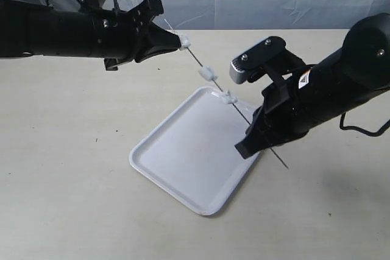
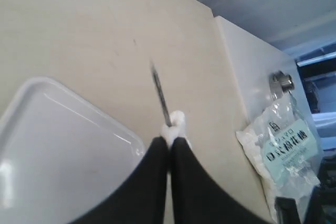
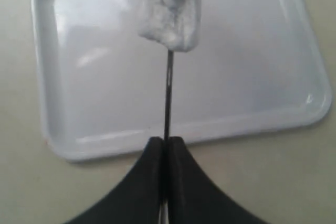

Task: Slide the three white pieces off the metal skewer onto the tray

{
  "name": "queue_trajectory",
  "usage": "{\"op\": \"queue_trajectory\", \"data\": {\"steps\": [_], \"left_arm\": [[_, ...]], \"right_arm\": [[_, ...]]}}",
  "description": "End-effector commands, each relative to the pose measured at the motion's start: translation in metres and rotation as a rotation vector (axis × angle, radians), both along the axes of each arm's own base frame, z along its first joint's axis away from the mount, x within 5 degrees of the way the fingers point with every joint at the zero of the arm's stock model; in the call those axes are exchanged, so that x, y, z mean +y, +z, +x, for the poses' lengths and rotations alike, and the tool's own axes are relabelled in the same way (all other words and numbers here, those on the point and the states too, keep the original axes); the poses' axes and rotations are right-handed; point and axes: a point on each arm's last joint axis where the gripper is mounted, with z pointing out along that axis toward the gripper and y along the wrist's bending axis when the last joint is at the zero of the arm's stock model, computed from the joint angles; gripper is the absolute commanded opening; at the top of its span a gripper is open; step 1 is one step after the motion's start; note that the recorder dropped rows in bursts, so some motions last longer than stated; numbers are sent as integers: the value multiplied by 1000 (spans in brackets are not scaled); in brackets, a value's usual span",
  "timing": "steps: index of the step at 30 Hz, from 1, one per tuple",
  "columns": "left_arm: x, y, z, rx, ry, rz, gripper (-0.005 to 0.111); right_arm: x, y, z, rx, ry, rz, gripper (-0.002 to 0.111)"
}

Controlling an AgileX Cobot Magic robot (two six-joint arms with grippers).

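The metal skewer (image 1: 198,59) slants in the air over the tray (image 1: 183,162), with the three white pieces threaded on it. My left gripper (image 1: 181,42) is shut on the top piece (image 1: 185,42). The middle piece (image 1: 208,72) and the lowest piece (image 1: 228,97) sit further down the rod. My right gripper (image 1: 251,131) is shut on the skewer's lower part, near the tray's right edge. In the left wrist view a piece (image 2: 174,124) bulges at the gripper (image 2: 171,139), with the skewer (image 2: 160,95) beyond. In the right wrist view the skewer (image 3: 168,93) runs from the gripper (image 3: 165,141) to a piece (image 3: 170,17) above the tray (image 3: 252,77).
The tray lies on a pale tabletop (image 1: 73,199). The skewer's bare lower end (image 1: 281,161) pokes out past the right gripper, well above the table. In the left wrist view a plastic bag of white lumps (image 2: 283,150) and a metal knob (image 2: 282,81) lie beyond the table's edge.
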Motion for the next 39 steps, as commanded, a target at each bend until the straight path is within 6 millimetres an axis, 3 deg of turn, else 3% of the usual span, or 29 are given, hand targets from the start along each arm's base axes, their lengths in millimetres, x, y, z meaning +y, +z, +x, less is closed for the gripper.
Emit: {"op": "queue_trajectory", "data": {"steps": [1,13,17,19,25,30,34,39], "left_arm": [[7,2,7,-17,91,36,0],[17,-3,16,-31,219,135,0],[4,2,5,-2,58,40,0],[-5,-1,-7,104,-47,14,0],[-16,-21,-38,244,-265,207,1],[-35,-36,-49,311,-303,199,20],[-44,-39,-42,290,-257,101,39],[-49,-23,-28,184,-153,-89,42]], "right_arm": [[-8,-5,-6,78,-6,-83,-1],[-19,-9,-16,190,-20,-211,-1],[-33,-4,-11,114,-101,-329,-1],[-41,0,-5,31,-152,-396,-1],[-46,5,0,-42,-206,-415,-1],[-42,5,0,-40,-215,-366,-1],[-41,5,1,-43,-215,-359,-1],[-30,7,4,-64,-247,-219,-1]]}}
